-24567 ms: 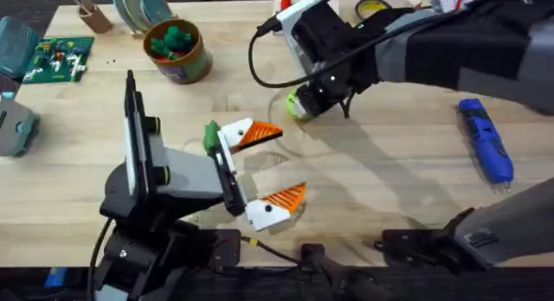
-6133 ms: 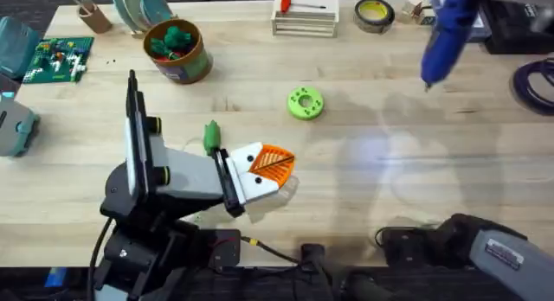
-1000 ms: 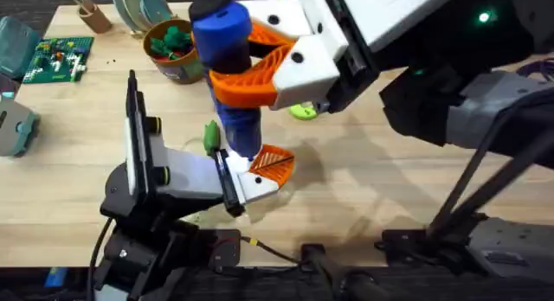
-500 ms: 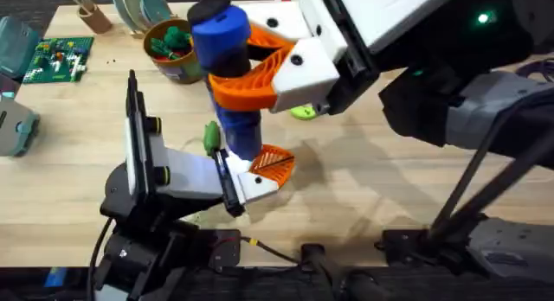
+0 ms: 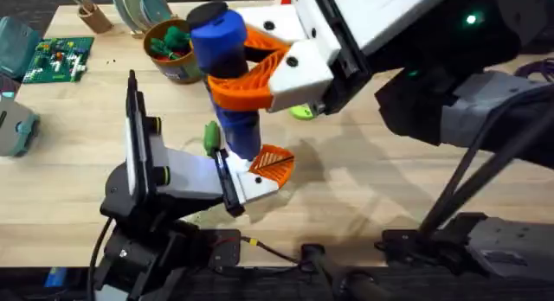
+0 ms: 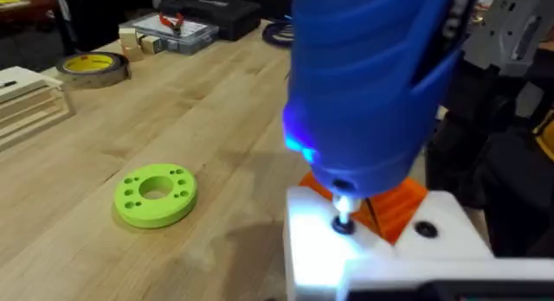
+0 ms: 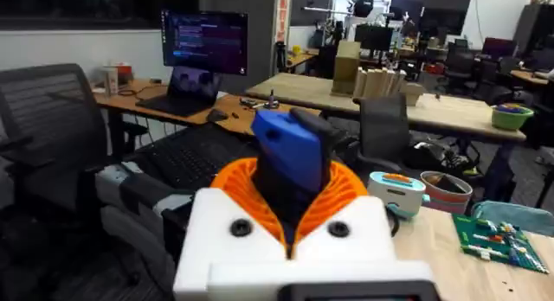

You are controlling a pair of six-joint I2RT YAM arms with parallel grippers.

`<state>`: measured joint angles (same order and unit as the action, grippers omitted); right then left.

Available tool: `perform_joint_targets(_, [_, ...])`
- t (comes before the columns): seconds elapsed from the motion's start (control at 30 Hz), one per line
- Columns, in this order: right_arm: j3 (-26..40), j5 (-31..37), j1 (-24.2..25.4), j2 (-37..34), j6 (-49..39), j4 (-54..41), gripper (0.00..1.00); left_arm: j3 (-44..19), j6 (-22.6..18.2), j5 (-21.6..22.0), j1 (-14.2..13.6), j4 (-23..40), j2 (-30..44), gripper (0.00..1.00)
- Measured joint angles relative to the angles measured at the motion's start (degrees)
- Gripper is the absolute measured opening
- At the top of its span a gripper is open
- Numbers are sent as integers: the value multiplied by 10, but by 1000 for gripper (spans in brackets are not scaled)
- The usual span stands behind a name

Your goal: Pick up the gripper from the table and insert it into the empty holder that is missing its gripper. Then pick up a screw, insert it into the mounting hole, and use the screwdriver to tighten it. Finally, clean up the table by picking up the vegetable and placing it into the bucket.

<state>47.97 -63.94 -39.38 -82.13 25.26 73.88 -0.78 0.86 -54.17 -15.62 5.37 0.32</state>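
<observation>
The right pincer (image 5: 260, 72) grips one blue screwdriver (image 5: 227, 85) upright between its orange pads. In the left wrist view the screwdriver's metal tip meets a screw (image 6: 344, 223) in the white holder (image 6: 381, 253), beside its orange wedge (image 6: 389, 206). The left pincer (image 5: 251, 176) is closed. One lime-green disc (image 6: 156, 195) lies on the tabletop (image 5: 389, 188). One green vegetable (image 5: 211, 137) lies beside the left pincer. One bucket (image 5: 177, 50) stands at the back, left of centre.
</observation>
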Motion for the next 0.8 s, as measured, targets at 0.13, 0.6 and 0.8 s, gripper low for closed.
perform_joint_targets(0.13, [0, -1, 0, 0, -2, 0, 10, 0, 0, 0, 0, 0, 0, 17])
perform_joint_targets(0.6, [0, -6, 0, 0, -10, -17, 10, 0, 0, 0, 0, 0, 0, 17])
perform_joint_targets(0.8, [0, -7, 0, 0, -11, -18, 10, 0, 0, 0, 0, 0, 0, 17])
